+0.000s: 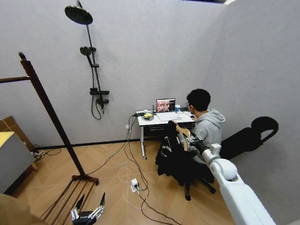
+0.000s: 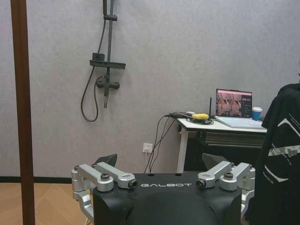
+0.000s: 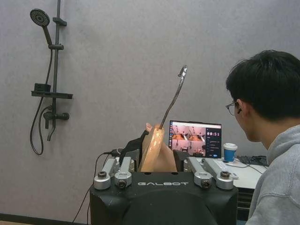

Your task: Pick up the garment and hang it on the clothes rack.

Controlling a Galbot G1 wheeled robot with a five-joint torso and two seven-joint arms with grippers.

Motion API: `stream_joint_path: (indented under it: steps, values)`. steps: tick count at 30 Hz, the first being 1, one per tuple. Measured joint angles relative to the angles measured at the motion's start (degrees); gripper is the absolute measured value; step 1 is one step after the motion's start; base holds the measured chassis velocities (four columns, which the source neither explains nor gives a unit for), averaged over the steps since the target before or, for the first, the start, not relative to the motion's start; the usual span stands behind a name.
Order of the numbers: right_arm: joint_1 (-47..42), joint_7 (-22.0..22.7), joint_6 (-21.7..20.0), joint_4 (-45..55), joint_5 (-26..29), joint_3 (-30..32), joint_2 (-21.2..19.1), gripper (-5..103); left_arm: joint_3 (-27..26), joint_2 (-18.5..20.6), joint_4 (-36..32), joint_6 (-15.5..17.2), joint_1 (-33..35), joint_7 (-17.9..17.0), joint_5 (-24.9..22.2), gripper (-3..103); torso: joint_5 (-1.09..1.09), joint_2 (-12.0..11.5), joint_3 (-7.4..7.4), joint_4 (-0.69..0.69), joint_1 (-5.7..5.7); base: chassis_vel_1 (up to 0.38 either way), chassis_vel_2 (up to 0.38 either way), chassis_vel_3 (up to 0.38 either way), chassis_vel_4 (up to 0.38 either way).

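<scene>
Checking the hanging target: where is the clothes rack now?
In the head view, the clothes rack stands on the robot's left, above the left pincer.

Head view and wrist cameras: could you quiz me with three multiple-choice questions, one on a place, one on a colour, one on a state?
1. The soft black garment is: A on a bed; B beside the seated person; C in a basket.
2. The paper cup on the white desk is: A red; B blue; C green.
3. The left gripper is: A open; B shut on cloth; C shut on a post.

B, it hangs at the right gripper by the person; B, plainly blue; A, fingers spread on nothing.
</scene>
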Motion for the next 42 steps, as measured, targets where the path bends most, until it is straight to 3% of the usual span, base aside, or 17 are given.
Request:
stream_joint_path:
  steps: [5, 10, 22, 30, 42]
  values:
    - [-0.05, -0.17, -0.01, -0.04, 0.3, 0.26, -0.44, 24, 0.0, 0.0, 0.0, 0.0, 0.0, 0.0, 0.0, 100, 0.0, 0.01, 0.0, -0.01, 0.0, 0.0, 0.0, 0.0, 0.0]
    - [-0.44, -0.22, -0.05, -0.04, 0.49, 0.68, -0.57, 10, 0.0, 0.0, 0.0, 0.0, 0.0, 0.0, 0.0, 100, 0.0, 0.01, 0.0, -0.02, 0.0, 0.0, 0.0, 0.0, 0.0]
    - [-1.77, -0.06, -0.6, 3.19, 1.68, 0.91, -0.6, 10, 0.0, 0.0, 0.0, 0.0, 0.0, 0.0, 0.0, 100, 0.0, 0.01, 0.0, 0.04, -0.01, 0.057, 0.05, 0.055, 0.057]
    - [-1.6, -0.32, -1.25, 6.64, 3.24, -0.69, -0.83, 10, 0.0, 0.0, 0.0, 0.0, 0.0, 0.0, 0.0, 100, 0.0, 0.01, 0.0, -0.01, -0.01, 0.115, 0.114, 0.111, 0.107]
    - [5.83, 1.65, -4.23, 8.58, 5.91, -4.23, -3.67, 10, 0.0, 0.0, 0.0, 0.0, 0.0, 0.0, 0.0, 100, 0.0, 0.01, 0.0, 0.0, -0.01, 0.123, 0.129, 0.13, 0.129]
